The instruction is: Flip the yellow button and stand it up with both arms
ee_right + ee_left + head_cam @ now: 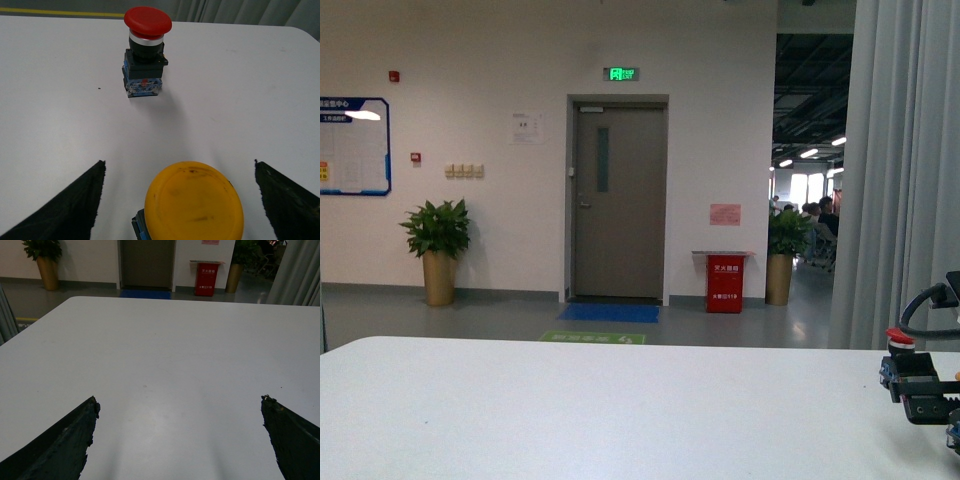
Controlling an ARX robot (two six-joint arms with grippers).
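Note:
The yellow button [194, 202] shows in the right wrist view with its round yellow cap turned toward the camera and a bit of bluish block at its lower left. It sits on the white table [60, 90] between the fingers of my right gripper [179, 165], which is open and not touching it. My left gripper [180, 399] is open and empty over bare table [165, 340]. In the front view only a black part of the right arm [930, 405] shows at the right edge, and the yellow cap is hidden.
A red-capped switch [146, 50] stands upright on the table just beyond the yellow button; it also shows in the front view [900, 340]. The table's far edge [570, 340] faces a hallway with a door. A grey curtain [900, 170] hangs at the right.

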